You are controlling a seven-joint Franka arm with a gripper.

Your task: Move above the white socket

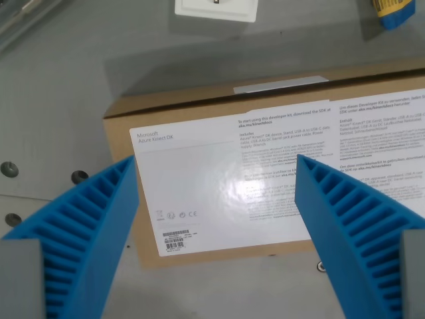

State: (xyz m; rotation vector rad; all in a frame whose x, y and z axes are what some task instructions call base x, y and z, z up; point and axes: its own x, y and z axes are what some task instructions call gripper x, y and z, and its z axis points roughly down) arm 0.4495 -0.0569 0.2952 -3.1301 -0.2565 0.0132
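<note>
Readable print: only on the white label of the cardboard box.

At the label's upper left I read "Microsoft" over "Azure Kinect DK". Midway along the top runs "To start using this developer kit, download the SDK at aka.ms/kinectdocs", then "Includes:" over a list too fine for me. Low on the wrist view's left I make out a CE mark among small symbols, and a barcode sticker whose digits blur.

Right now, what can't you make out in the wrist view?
- White socket: cut off by the top edge, only its lower part shows.
- Blue and yellow object: cropped at the top right corner, identity unclear.
- Cardboard box: right end runs off frame; the label's small print is too fine and partly glared out.
- Claw: open, right finger covers part of the box's lower edge.
</note>
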